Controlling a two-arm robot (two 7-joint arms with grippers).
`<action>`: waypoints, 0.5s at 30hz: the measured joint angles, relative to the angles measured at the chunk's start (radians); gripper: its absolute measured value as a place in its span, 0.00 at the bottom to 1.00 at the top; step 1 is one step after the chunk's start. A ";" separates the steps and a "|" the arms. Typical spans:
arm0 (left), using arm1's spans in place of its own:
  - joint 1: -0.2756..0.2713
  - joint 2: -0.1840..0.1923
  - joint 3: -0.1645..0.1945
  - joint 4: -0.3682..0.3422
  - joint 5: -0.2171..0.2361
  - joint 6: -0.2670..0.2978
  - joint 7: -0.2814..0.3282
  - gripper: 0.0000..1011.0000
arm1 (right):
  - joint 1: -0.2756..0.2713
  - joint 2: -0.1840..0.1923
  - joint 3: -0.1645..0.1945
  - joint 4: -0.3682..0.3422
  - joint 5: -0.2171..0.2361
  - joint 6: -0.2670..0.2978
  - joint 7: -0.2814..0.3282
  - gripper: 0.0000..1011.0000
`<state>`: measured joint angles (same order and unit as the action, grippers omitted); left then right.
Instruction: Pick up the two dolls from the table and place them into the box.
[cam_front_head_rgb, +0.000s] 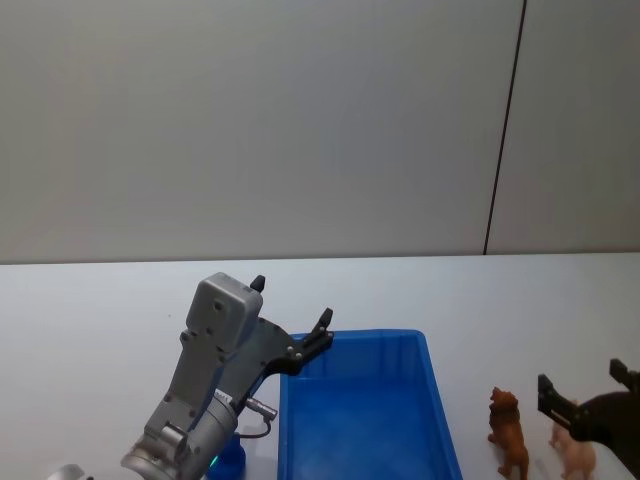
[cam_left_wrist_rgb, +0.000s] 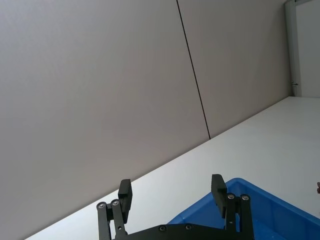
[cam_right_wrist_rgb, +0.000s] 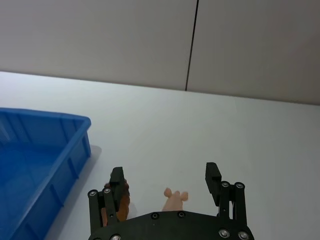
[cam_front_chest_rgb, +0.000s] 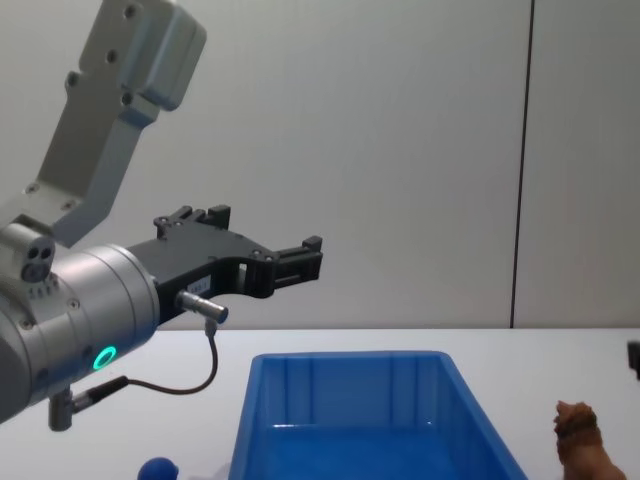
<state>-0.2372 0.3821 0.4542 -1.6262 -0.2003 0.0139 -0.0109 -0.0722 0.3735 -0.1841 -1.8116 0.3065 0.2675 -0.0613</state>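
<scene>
The right gripper (cam_right_wrist_rgb: 165, 176) hangs low over the bench (cam_right_wrist_rgb: 150, 120), its jaws spread wide and gripping nothing. A pale pink figure (cam_right_wrist_rgb: 175, 200) stands directly under the gap. The brown lion doll (cam_right_wrist_rgb: 127, 196) stands just off that gap, tucked behind the jaw on the box side. It therefore lies to the gripper's left, between the pink figure and the blue box (cam_right_wrist_rgb: 45, 150). In the head view its body seems to run away from the robot, roughly parallel to the box's long wall, with the head at the far end. I judge that a small shift left, toward the box, would bring the jaws across the lion's narrow flanks. As they stand, a descent would more likely close on the pink figure.

The left gripper (cam_front_head_rgb: 290, 305) is raised near the box's far left corner, jaws also spread and empty, pointing away from the robot. The blue doll (cam_front_head_rgb: 228, 458) sits on the bench beside the box's near left corner, below and behind those jaws. The left arm is nearer to it, the right arm nearer to the lion. Neither of the 2 dolls is in the box.
</scene>
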 joint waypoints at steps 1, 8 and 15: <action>0.000 0.000 0.000 0.000 0.000 0.000 0.000 0.99 | -0.001 0.000 0.000 0.000 -0.001 0.005 -0.002 0.99; 0.000 0.000 0.000 0.000 0.000 0.000 0.000 0.99 | -0.013 0.000 0.002 0.010 -0.005 0.048 -0.019 0.99; 0.000 0.000 0.000 0.000 0.000 0.000 0.000 0.99 | -0.017 -0.006 0.003 0.034 -0.007 0.076 -0.024 0.99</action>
<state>-0.2372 0.3822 0.4542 -1.6262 -0.2004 0.0139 -0.0109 -0.0896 0.3676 -0.1812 -1.7771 0.2995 0.3431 -0.0855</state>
